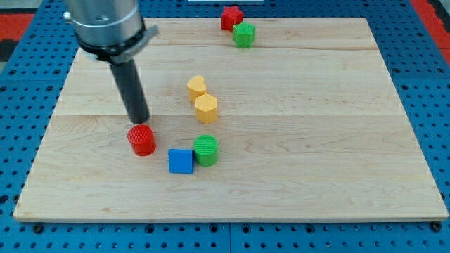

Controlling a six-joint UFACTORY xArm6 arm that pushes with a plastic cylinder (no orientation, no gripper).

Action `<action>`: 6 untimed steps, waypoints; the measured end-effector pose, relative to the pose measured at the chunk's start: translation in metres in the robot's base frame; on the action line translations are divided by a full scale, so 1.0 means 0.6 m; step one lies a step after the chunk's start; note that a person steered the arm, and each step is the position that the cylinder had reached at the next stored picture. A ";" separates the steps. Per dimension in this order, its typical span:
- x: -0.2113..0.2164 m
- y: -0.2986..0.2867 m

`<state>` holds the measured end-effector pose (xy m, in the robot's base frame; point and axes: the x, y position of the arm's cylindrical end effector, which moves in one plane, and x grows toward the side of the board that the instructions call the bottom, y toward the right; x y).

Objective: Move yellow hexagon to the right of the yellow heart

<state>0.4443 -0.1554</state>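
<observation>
Board (316, 140) of pale wood fills most of the view, lying on a blue pegboard surface (28, 77) that shows around its edges; a red patch of that surround sits at the view's top left and top right corners. Arm housing (107, 24), grey and round, comes down from the view's top left and narrows into the dark rod (132, 88); there is no pincer on this arm, only the rod, so it grips nothing; my tip (140, 121) rests on the board just above the red cylinder (142, 140), close to touching it, and well to the view's left of the yellow pair.

Yellow hexagon (206, 108) stands near the board's middle, directly below the yellow heart (197, 86) and touching it or nearly so; it sits only slightly toward the view's right of the heart, not beside it. Lower down, the green cylinder (207, 150) and the blue cube (181, 161) stand side by side, touching, the cube on the view's left; the red cylinder is a little further left of them. At the view's top edge of the board, the red block (231, 17) and the green block (244, 34) touch each other, the green one lower and to the right; their exact shapes I cannot make out.
</observation>
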 end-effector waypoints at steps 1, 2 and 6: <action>-0.002 -0.029; 0.004 0.030; 0.010 0.332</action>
